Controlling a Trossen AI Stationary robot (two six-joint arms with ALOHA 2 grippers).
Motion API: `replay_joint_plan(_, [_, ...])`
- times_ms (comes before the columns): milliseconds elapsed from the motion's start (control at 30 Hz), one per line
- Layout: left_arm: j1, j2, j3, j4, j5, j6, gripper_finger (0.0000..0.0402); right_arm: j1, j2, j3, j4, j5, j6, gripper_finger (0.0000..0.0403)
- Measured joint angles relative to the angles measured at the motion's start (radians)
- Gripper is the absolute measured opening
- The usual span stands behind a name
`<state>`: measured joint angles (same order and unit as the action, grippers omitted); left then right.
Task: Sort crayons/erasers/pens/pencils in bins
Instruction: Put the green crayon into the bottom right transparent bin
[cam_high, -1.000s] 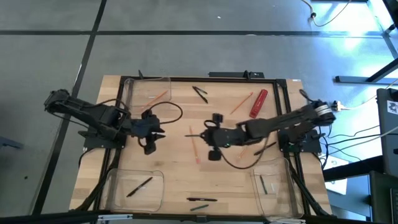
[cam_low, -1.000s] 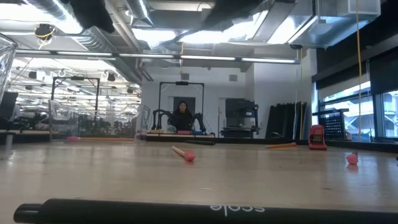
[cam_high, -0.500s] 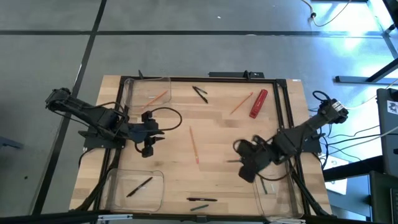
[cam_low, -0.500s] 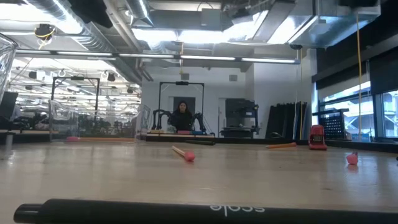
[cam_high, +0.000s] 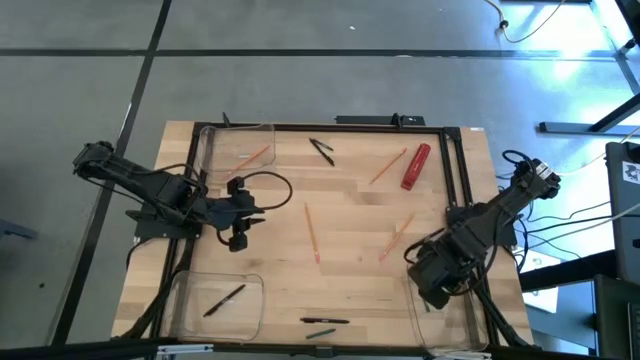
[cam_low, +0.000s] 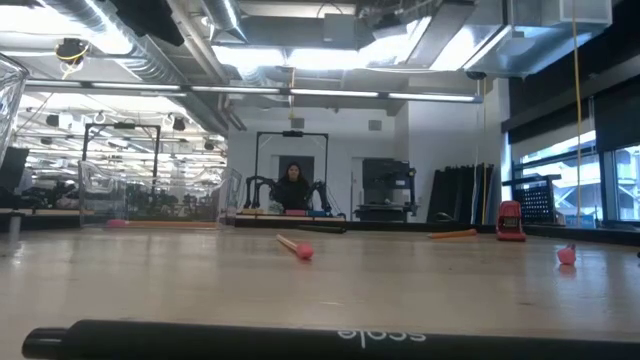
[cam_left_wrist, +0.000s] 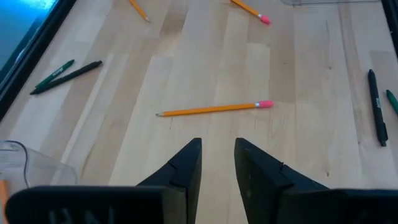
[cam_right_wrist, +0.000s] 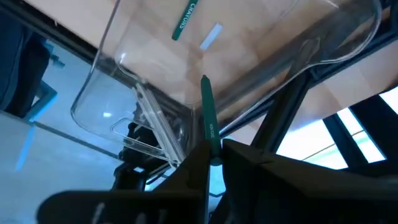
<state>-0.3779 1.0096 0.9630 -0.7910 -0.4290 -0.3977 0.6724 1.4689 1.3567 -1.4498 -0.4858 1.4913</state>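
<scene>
presently the right gripper sits at the lower right of the high view, over the clear bin in that corner. its fingers are clamped on a dark green crayon, which stands out past the fingertips, in the wrist view, against the bin's clear wall. another green crayon lies on the bin floor.

the left gripper hangs over the left-centre of the table. its fingers stand slightly apart with nothing between them, above bare wood. just beyond them in the wrist view lies a pencil with a pink eraser end; the same pencil lies mid-table in the high view.

a second bin at the upper left holds one orange pencil. a third bin at the lower left holds one black pen. loose on the table: a dark pen and a green crayon at upper centre, an orange pencil beside a thick red cylinder at upper right, another pencil right of centre, and a dark pen and a green crayon along the bottom edge.

in the low view a pencil's pink eraser end shows mid-table, and a person sits far back in the room.
</scene>
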Motion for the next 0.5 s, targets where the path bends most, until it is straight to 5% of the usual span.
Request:
replay_joint_plan(233, [0.0, 0.0, 0.0, 0.0, -0.001, 0.0, 0.0088, 0.0, 0.001, -0.033, 0.091, 0.108, 0.025, 0.0033])
replay_joint_plan(500, [0.0, 0.0, 0.0, 0.0, -0.001, 0.016, 0.0088, -0.001, 0.001, -0.203, 0.32, 0.017, 0.028, 0.0034])
